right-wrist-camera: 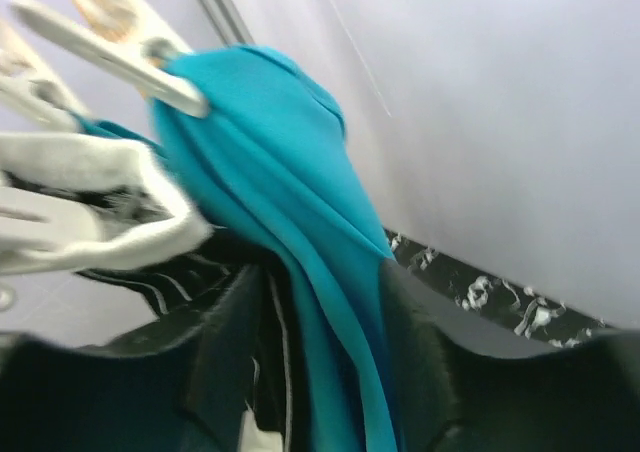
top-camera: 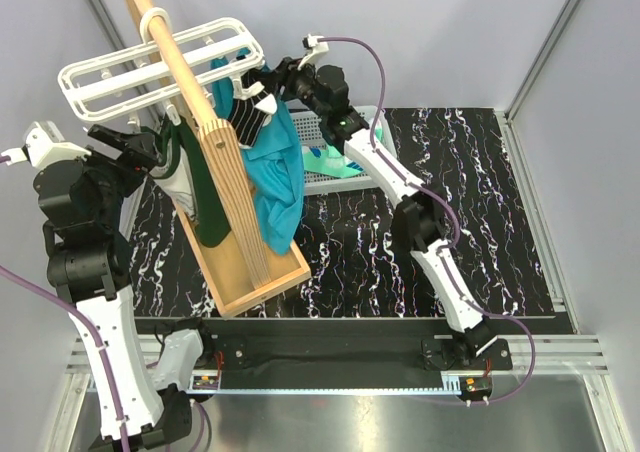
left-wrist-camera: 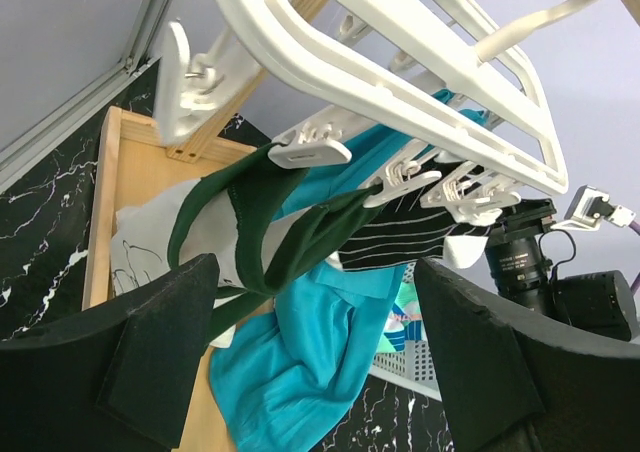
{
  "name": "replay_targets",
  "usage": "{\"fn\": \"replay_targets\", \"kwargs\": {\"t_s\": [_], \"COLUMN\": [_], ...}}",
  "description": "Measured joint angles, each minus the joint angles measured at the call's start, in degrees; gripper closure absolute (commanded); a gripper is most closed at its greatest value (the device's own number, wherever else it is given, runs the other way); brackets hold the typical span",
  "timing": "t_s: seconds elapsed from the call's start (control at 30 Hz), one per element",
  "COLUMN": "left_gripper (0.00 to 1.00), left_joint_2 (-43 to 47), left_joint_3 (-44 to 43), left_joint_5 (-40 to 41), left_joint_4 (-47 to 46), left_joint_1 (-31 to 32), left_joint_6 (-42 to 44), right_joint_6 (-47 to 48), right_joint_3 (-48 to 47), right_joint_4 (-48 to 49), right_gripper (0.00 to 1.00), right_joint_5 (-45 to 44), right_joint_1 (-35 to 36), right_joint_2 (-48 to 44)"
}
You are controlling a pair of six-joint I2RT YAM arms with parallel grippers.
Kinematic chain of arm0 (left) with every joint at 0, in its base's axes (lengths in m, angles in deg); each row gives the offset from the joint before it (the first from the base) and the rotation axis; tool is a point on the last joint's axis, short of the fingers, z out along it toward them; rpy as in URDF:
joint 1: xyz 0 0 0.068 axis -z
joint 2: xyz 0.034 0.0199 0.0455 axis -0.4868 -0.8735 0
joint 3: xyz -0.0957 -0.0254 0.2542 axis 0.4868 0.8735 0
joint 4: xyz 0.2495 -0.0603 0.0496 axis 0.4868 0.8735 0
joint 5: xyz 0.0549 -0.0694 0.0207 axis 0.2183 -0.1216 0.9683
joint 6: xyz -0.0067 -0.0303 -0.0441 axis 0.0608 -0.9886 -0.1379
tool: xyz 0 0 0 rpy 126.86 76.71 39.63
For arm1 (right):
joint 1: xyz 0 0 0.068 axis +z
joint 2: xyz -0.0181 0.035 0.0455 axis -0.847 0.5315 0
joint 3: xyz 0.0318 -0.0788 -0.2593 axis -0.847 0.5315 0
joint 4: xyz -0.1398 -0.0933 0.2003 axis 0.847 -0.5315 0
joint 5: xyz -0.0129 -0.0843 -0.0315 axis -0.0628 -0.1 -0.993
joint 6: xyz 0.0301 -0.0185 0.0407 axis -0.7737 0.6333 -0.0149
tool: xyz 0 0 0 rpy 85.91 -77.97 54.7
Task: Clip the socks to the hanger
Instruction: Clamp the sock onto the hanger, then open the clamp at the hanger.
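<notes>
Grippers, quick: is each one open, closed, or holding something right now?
Left gripper: open, holding nothing.
Right gripper: opening; teal cloth and a striped sock sit between its jaws, but the view is blurred.

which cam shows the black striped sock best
Left wrist: the black striped sock hangs in clear view under the hanger. The top external view shows it small beside the right end effector; the right wrist view gives only a blurred striped edge.
</notes>
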Motion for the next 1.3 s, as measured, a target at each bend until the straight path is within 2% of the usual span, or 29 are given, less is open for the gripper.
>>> {"fn": "replay_targets", "kwargs": {"t_s": [0.07, 0.17, 0.27, 0.33, 0.53, 0.7, 0.8, 0.93, 1.17, 1.3], "left_gripper": [0.16, 0.16, 0.16, 0.16, 0.16, 0.16, 0.16, 0.16, 0.16, 0.16], "left_joint_2": [0.0, 0.5, 1.5, 2.0, 2.7, 3.1, 3.4, 4.2, 4.5, 4.5], "left_joint_3": [0.0, 0.2, 1.7, 2.5, 3.5, 3.5, 3.5, 3.5, 3.4, 3.4], "left_joint_5": [0.0, 0.0, 0.0, -0.1, -0.5, -1.0, -1.4, -2.2, -3.4, -4.2], "left_joint_4": [0.0, -0.2, -0.6, -0.6, -0.9, -0.9, -0.9, -0.9, -1.0, -1.1], "left_joint_1": [0.0, 0.0, 0.0, 0.0, 0.0, 0.0, 0.0, 0.0, 0.0, 0.2], "left_joint_6": [0.0, 0.0, 0.0, 0.0, -0.1, -0.5, -1.1, -1.8, -2.5, -3.0], "right_joint_6": [-1.2, -1.6, -1.1, -0.3, 0.7, -3.6, -6.2, -8.3, -9.7, -10.3], "right_joint_3": [4.2, 7.5, 11.3, 15.5, 40.3, 61.6, 69.5, 75.8, 78.1, 76.7], "right_joint_4": [-0.6, -8.9, -19.6, -25.1, -30.9, -25.4, -21.2, -18.5, -13.7, -11.0], "right_gripper": [0.25, 0.15, 0.1, 0.1, 0.14, 0.2, 0.21, 0.2, 0.22, 0.31], "right_joint_5": [0.1, 0.2, 0.0, -0.3, -1.5, 3.0, 4.9, 5.9, 4.0, 3.0], "right_joint_1": [-0.4, -0.6, -0.5, -0.6, -0.6, -0.4, 0.3, 2.9, 6.8, 6.8], "right_joint_2": [-2.3, -5.9, -11.6, -16.9, -40.2, -54.9, -55.3, -50.2, -41.2, -37.0]}}
